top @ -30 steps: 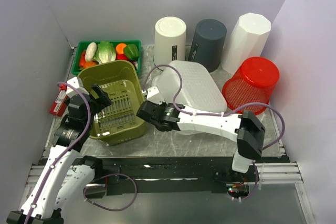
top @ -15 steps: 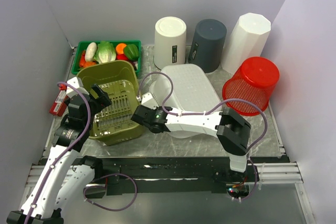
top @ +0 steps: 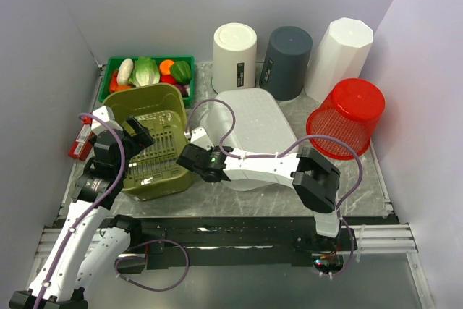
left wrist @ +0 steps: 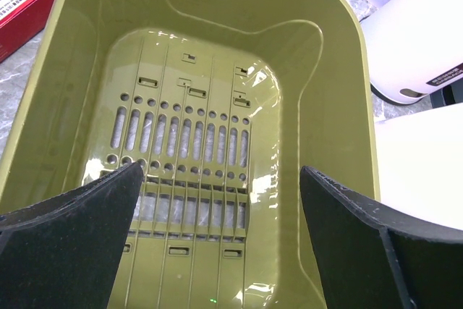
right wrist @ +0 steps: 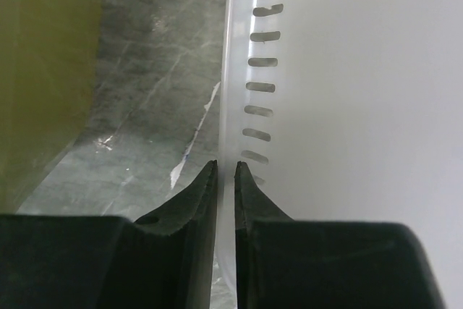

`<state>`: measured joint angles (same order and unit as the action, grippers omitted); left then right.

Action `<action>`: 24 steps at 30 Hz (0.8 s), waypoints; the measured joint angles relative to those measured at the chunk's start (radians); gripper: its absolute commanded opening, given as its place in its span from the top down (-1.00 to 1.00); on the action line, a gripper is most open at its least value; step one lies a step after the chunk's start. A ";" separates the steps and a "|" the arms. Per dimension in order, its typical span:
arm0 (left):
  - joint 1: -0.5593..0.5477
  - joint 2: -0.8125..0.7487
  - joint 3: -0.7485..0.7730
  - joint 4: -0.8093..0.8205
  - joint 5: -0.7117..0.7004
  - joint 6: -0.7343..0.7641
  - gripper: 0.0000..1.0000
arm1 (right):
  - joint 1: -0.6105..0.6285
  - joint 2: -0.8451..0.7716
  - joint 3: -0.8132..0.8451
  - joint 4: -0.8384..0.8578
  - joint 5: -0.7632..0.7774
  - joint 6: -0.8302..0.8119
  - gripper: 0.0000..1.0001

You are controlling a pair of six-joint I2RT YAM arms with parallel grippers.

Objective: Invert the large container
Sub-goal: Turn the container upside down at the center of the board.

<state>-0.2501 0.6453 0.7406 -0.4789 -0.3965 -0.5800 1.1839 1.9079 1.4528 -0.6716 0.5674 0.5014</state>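
The large white container (top: pixel 257 124) lies mid-table with its dotted base facing up, tilted. My right gripper (top: pixel 195 139) is at its left rim. In the right wrist view it (right wrist: pixel 226 168) is shut on the thin white slotted rim (right wrist: pixel 233 106). The olive green slotted basket (top: pixel 155 142) sits just to the left, open side up. My left gripper (top: pixel 136 134) hangs over the basket. In the left wrist view it (left wrist: pixel 221 171) is open and empty above the basket's floor (left wrist: pixel 188 128).
At the back stand a white round bin (top: pixel 235 56), a dark grey bin (top: pixel 287 59) and a white faceted bin (top: pixel 340 56). A red mesh basket (top: pixel 347 117) is upside down at right. A green vegetable tray (top: pixel 148 72) and a red box (top: pixel 82 139) are at left.
My right arm has swung left, drawing the white container's rim toward the olive basket. The container has shifted left and lies flatter. The left arm has not moved.
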 measured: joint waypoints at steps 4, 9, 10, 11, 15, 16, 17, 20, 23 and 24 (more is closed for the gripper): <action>0.000 0.000 0.000 0.000 0.000 0.000 -0.93 | 0.000 0.000 0.000 0.008 -0.021 0.006 0.52; 0.000 0.000 0.000 0.000 0.000 0.000 -0.93 | 0.000 -0.008 -0.014 0.035 -0.057 0.015 0.49; 0.000 0.000 0.000 0.000 0.000 0.000 -0.93 | 0.000 -0.011 -0.019 0.039 -0.065 0.018 0.48; 0.000 0.000 0.000 0.000 0.000 0.000 -0.93 | 0.001 -0.014 -0.023 0.040 -0.072 0.019 0.48; 0.000 0.000 0.000 0.000 0.000 0.000 -0.93 | 0.001 -0.025 -0.034 0.048 -0.095 0.029 0.42; 0.000 0.000 0.000 0.000 0.000 0.000 -0.93 | 0.001 -0.026 -0.034 0.048 -0.099 0.030 0.42; 0.000 0.000 0.000 0.000 0.000 0.000 -0.93 | 0.001 -0.029 -0.035 0.050 -0.104 0.032 0.39; 0.000 0.000 0.000 0.000 0.000 0.000 -0.93 | 0.001 -0.046 -0.038 0.070 -0.121 0.034 0.33; 0.000 0.000 0.000 0.000 0.000 0.000 -0.93 | 0.001 -0.067 -0.040 0.087 -0.128 0.038 0.33; 0.000 0.000 0.000 0.000 0.000 0.000 -0.93 | 0.001 -0.073 -0.040 0.090 -0.129 0.039 0.33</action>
<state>-0.2501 0.6453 0.7406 -0.4789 -0.3969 -0.5800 1.1851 1.8351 1.4132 -0.5816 0.4381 0.5407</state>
